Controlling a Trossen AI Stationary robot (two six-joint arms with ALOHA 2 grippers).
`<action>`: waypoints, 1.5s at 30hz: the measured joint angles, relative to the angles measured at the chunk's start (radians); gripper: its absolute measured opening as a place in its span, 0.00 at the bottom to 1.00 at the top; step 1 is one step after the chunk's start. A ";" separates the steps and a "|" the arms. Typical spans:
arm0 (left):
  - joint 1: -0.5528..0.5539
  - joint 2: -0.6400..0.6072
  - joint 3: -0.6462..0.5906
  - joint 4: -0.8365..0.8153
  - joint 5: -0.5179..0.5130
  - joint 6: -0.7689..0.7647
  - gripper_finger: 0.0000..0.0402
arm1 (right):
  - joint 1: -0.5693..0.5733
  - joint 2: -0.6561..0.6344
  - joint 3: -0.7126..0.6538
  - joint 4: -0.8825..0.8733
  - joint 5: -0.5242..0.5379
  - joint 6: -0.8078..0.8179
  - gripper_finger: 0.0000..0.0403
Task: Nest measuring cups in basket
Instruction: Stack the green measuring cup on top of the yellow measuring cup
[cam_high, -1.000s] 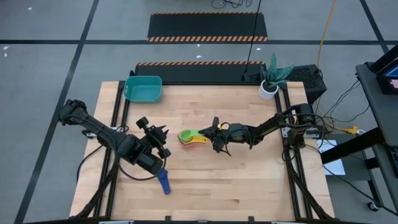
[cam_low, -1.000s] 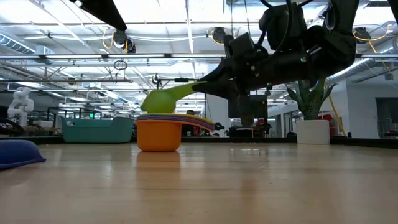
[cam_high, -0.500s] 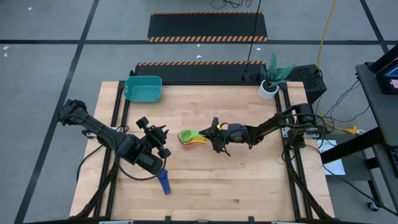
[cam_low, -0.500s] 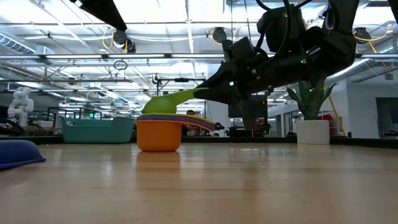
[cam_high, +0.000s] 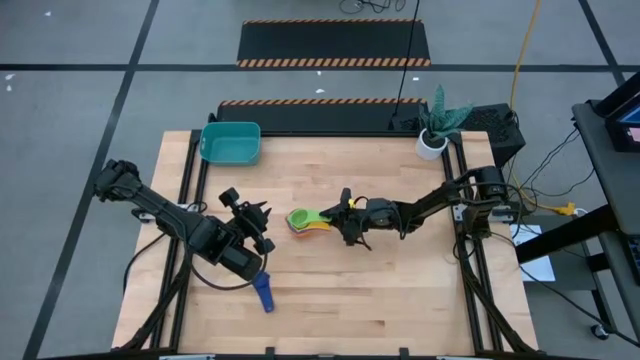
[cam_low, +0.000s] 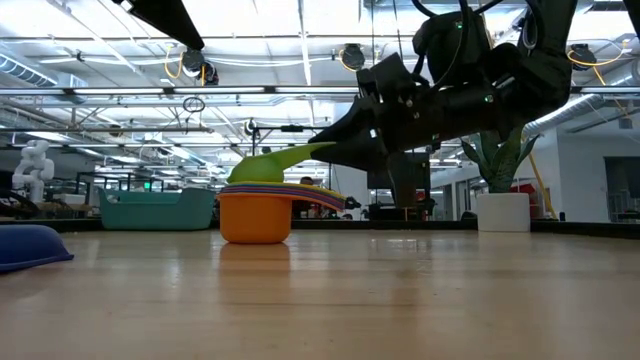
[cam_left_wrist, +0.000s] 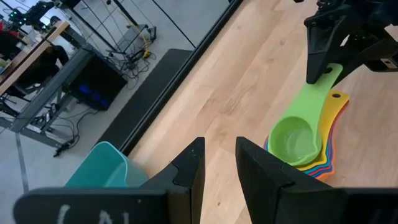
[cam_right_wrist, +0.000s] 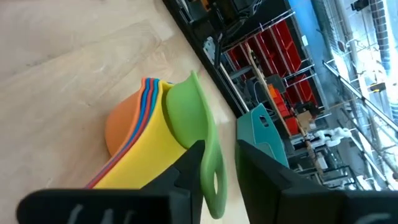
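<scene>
Near the middle of the bench (cam_high: 400, 290) my right arm stretches in low from the right edge, forearm almost level, and my right gripper (cam_high: 340, 214) sits at the handle end of the green cup (cam_high: 299, 217). Its fingers (cam_right_wrist: 186, 168) straddle that handle with a small gap on either side (parted, not pinching, as far as I can see). My left arm is folded back near the left front of the bench, with my left gripper (cam_high: 252, 222) raised and aimed at the stack; its fingers (cam_left_wrist: 189, 171) stand slightly apart with nothing between them.

At the far left corner stands the teal basket (cam_high: 231, 143), well apart from everything else. The measuring cups (cam_low: 262, 205) are nested in one stack in the middle of the bench: orange at the bottom, thin coloured rims above it, yellow next, green tilted on top with its handle sticking up. One dark blue cup (cam_high: 264, 292) lies alone near the front edge, just beside my left arm.
</scene>
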 joint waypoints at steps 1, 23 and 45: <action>0.000 0.000 0.000 0.000 0.000 0.000 0.23 | -0.001 0.000 0.000 0.000 0.000 0.005 0.20; 0.000 0.000 0.000 0.000 0.000 0.002 0.23 | -0.007 0.000 0.000 -0.026 -0.080 0.136 0.21; 0.000 0.000 0.000 0.000 0.000 0.002 0.23 | -0.028 -0.005 0.000 0.021 -0.058 0.293 0.34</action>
